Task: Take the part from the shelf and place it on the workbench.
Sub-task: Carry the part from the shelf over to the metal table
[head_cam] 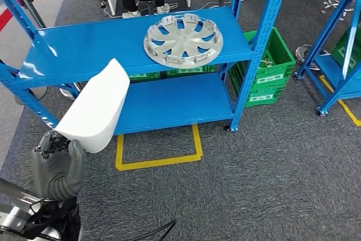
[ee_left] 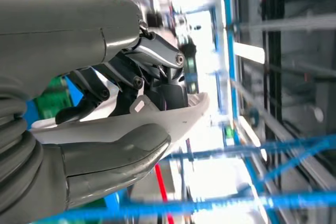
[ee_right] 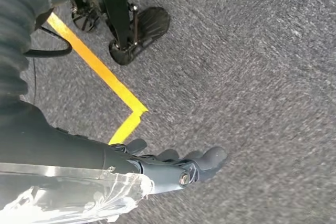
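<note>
Grey carpet (head_cam: pixel 264 173) and a blue shelf (head_cam: pixel 127 43) surround the left hand (head_cam: pixel 57 167), which grips a white part (head_cam: pixel 96 108) at lower left of the head view.

Thumb (ee_left: pixel 115 153) under and dark fingers (ee_left: pixel 95 93) over pinch the part's lower end; it is a smooth, curved white shell with a rounded upper edge. Its long axis rises from the hand toward the upper right, its tip overlapping the shelf's top board edge in the picture. Open carpet lies to the right, with a yellow floor marking (head_cam: pixel 159 153) below the shelf. A silver wheel cover (head_cam: pixel 183 39) lies flat on the top board. The right hand (ee_right: pixel 174 166) hangs over the carpet, fingers straight and close together, holding nothing.
</note>
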`<state>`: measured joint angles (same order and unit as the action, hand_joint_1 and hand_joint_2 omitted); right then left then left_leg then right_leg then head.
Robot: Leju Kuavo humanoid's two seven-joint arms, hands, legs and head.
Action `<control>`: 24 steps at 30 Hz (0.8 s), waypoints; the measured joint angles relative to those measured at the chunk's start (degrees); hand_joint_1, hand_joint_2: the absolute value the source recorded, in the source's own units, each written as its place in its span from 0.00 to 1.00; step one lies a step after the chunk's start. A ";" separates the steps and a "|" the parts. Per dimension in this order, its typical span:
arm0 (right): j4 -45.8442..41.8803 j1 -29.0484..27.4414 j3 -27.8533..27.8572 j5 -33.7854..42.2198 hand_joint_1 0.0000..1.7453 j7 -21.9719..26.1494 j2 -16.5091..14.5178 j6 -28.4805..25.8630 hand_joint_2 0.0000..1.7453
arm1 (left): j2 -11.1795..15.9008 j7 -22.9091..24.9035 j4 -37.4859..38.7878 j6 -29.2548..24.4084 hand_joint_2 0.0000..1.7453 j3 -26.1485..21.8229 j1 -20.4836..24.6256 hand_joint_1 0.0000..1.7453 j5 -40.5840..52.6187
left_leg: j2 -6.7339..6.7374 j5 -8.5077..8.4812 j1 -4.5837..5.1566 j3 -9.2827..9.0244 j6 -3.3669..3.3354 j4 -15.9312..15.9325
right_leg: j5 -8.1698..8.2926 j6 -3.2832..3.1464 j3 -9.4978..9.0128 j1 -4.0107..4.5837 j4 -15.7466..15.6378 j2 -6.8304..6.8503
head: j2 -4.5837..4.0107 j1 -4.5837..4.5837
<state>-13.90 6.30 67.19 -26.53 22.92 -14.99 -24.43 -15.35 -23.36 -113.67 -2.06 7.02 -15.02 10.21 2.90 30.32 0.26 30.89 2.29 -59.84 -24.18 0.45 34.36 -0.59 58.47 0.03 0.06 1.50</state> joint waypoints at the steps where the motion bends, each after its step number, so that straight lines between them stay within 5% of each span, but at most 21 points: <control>1: 0.00 0.10 0.02 -0.01 0.00 0.04 -0.04 0.01 1.00 | 0.04 0.32 0.03 0.34 1.00 0.03 -0.01 1.00 -0.68 | -1.37 1.91 -0.08 1.81 0.19 -3.73 | 0.11 -0.19 0.19 -0.05 0.00 -0.64 | 0.00 0.03; 3: 0.00 0.19 0.05 -0.07 0.00 0.02 -0.10 0.00 1.00 | 0.13 1.31 0.22 1.22 1.00 0.04 -0.04 1.00 -2.37 | -2.31 4.34 -0.21 5.58 0.31 -10.85 | 0.31 -0.39 0.52 -0.07 0.01 -2.10 | 0.01 0.01; 4: 0.00 0.17 0.07 -0.10 0.00 -0.04 -0.10 -0.02 1.00 | 0.20 1.85 0.39 1.80 1.00 0.04 -0.04 1.00 -3.54 | -2.44 4.04 -0.26 6.46 0.28 -12.15 | 0.41 -0.39 0.61 -0.07 0.01 -2.91 | 0.01 0.00; 6: 0.00 0.12 0.08 -0.19 0.00 -0.15 -0.12 -0.06 1.00 | 0.36 2.28 0.69 2.14 1.00 -0.01 -0.05 1.00 -4.85 | -3.01 0.44 -0.36 5.04 0.05 -8.37 | 0.62 -0.16 0.66 -0.11 0.01 -4.62 | 0.01 0.00; 8: 0.00 0.20 0.09 -0.30 0.00 -0.16 -0.17 -0.05 1.00 | 0.41 2.07 0.84 0.78 1.00 -0.08 -0.05 1.00 -3.99 | -5.93 -3.26 -0.74 1.64 -0.27 -0.72 | 0.86 0.27 0.89 -0.13 0.13 -6.22 | 0.01 -0.01; 10: 0.00 0.30 0.09 -0.53 0.00 -0.14 -0.20 0.00 1.00 | 0.24 2.12 0.93 -1.01 1.00 -0.17 -0.07 1.00 -2.79 | -8.44 -4.10 -0.96 0.04 -0.58 3.36 | 1.26 0.96 1.57 -0.25 0.14 -7.56 | 0.01 -0.05; 12: 0.00 0.12 0.09 -0.68 0.00 -0.13 -0.20 0.04 1.00 | -0.02 2.27 1.02 -1.93 1.00 -0.27 -0.05 1.00 -2.43 | -7.79 -4.10 -0.86 0.13 -1.21 3.85 | 1.82 1.87 2.28 -0.55 -0.19 -8.77 | 0.01 -0.05; 14: 0.00 -0.17 0.09 -0.72 0.00 -0.12 -0.20 0.07 1.00 | -0.30 2.27 1.08 -1.80 1.00 -0.33 -0.02 1.00 -2.62 | -6.21 -4.54 -0.89 0.09 -2.06 4.20 | 1.07 2.46 3.33 -0.45 1.02 -6.64 | 0.01 -0.35; 17: 0.00 0.06 0.10 -0.84 0.00 0.00 -0.21 0.25 1.00 | -0.35 1.43 1.22 0.22 1.00 -0.32 -0.15 1.00 -4.32 | -3.37 -4.67 -0.68 0.08 -2.68 4.39 | -4.57 2.98 7.85 -0.22 10.74 -1.08 | 0.01 -1.03; 19: 0.01 0.11 0.10 -0.90 0.00 0.15 -0.22 0.42 1.00 | -0.14 0.23 1.36 1.52 1.00 -0.27 -0.22 1.00 -5.22 | -1.46 -4.64 -0.52 0.09 -2.71 4.38 | -6.56 3.17 9.74 -0.24 15.89 -0.36 | 0.01 -1.03; 21: 0.01 -0.04 0.10 -0.97 0.00 0.23 -0.21 0.50 1.00 | 0.08 -0.54 1.46 2.15 1.00 -0.22 -0.22 1.00 -5.28 | 0.23 -4.55 -0.45 -0.01 -2.59 4.35 | -4.54 3.09 7.00 -0.20 12.33 0.20 | 0.01 -1.03; 24: 0.01 0.10 0.09 -0.96 0.00 0.42 -0.21 0.57 1.00 | 0.37 -1.21 1.52 2.63 1.00 -0.18 -0.22 1.00 -4.01 | 2.07 -4.16 -0.05 -0.38 -1.91 4.12 | -1.00 2.37 0.24 0.17 1.64 3.60 | 0.01 -1.01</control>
<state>-13.90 6.40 67.29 -27.49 23.34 -15.20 -23.86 -14.98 -24.57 -112.15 0.57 6.84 -15.25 6.20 4.97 26.16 0.21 30.51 0.39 -55.73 -25.18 2.81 34.60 -0.42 60.11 3.63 0.07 0.49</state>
